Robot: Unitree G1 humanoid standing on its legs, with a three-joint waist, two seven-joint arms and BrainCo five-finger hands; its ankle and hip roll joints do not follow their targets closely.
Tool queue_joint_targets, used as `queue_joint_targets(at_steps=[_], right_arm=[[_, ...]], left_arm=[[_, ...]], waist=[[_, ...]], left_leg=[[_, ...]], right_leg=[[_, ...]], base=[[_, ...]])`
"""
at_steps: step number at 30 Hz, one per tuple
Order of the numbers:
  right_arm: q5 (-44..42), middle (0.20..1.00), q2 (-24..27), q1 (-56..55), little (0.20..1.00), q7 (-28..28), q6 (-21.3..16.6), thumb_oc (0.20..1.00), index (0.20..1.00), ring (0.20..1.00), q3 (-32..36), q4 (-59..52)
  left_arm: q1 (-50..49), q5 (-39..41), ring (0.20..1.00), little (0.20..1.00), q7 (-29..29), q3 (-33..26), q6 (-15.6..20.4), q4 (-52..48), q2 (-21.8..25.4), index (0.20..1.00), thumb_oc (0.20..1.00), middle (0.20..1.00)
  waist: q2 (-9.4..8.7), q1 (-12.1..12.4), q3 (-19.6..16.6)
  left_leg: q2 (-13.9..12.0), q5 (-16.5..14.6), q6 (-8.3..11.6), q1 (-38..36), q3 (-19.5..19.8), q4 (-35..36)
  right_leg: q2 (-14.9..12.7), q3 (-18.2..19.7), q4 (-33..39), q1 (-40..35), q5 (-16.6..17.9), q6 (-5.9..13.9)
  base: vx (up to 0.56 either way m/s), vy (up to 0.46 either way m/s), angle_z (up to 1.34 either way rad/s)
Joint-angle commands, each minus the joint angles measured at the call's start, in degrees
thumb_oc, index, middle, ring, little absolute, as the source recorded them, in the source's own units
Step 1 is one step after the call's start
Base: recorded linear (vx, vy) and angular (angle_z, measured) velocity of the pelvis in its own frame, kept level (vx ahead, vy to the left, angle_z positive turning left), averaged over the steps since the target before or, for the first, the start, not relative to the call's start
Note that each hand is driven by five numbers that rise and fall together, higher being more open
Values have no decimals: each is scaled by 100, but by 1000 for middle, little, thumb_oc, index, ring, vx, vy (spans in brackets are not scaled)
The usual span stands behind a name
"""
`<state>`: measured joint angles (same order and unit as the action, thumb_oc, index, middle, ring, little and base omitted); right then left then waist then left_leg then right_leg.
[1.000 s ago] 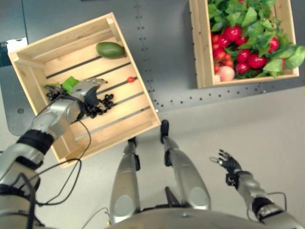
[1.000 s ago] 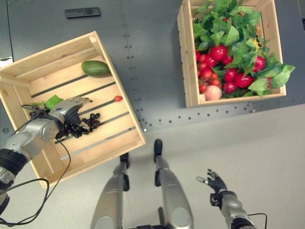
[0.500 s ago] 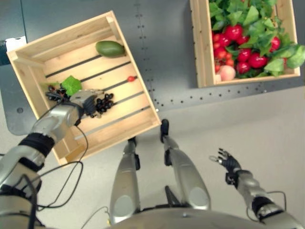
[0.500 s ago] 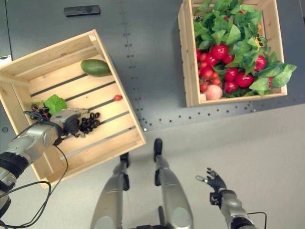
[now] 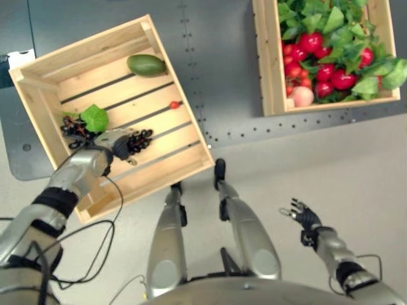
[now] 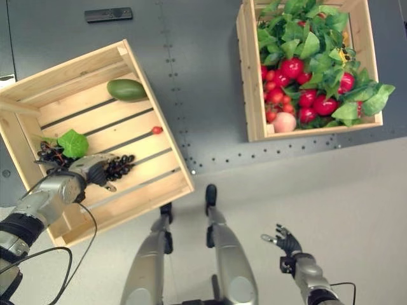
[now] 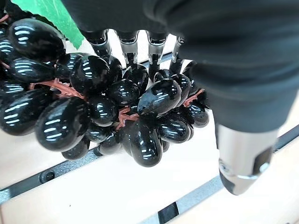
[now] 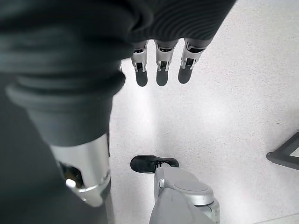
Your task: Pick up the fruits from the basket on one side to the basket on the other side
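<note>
The left hand (image 5: 113, 145) is in the left-side wooden crate (image 5: 166, 67), its fingers (image 7: 129, 49) open against a black grape bunch (image 7: 100, 109) near the crate's middle; the grapes sit between fingers and thumb. A green leaf (image 5: 95, 117) lies just beside. The right hand (image 5: 304, 216) hangs over the floor, fingers relaxed and holding nothing.

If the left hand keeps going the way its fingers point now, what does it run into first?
The black grape bunch: the left hand has its fingers against it already in the wrist view. Past the grapes lies the crate's slatted floor, though depth is hard to judge.
</note>
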<state>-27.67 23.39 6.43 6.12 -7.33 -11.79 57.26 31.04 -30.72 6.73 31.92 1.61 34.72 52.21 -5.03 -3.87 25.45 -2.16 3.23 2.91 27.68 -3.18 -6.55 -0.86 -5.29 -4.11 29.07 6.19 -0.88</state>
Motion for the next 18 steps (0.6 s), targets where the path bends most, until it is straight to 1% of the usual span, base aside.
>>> queue_joint_targets(at_steps=[1, 8, 18], right_arm=[[42, 1000, 317, -203, 1000, 14, 105, 1000, 1000, 1000, -79, -147], [23, 1000, 343, -242, 1000, 66, 135, 1000, 1000, 1000, -101, -195], [-55, 1000, 385, -256, 1000, 96, 109, 1000, 1000, 1000, -135, -430]], left_arm=[[-673, -311, 1000, 1000, 205, -182, -258, 234, -29, 1000, 1000, 1000], [-640, -326, 1000, 1000, 226, -163, -267, 178, 26, 1000, 1000, 1000], [-445, -280, 1000, 1000, 138, 11, -272, 387, -101, 1000, 1000, 1000]], waist=[[-78, -76, -145], [-144, -99, -97], [-277, -178, -26]], left_leg=[[253, -677, -362, 273, -4, -582], [242, -673, -364, 335, 7, -600], [210, -696, -374, 528, 20, -741]], right_leg=[[-12, -40, -397, 58, -468, 424], [2, -43, -394, 101, -453, 436], [31, -27, -437, 251, -428, 420]], base=[[0, 0, 0], [0, 0, 0], [0, 0, 0]])
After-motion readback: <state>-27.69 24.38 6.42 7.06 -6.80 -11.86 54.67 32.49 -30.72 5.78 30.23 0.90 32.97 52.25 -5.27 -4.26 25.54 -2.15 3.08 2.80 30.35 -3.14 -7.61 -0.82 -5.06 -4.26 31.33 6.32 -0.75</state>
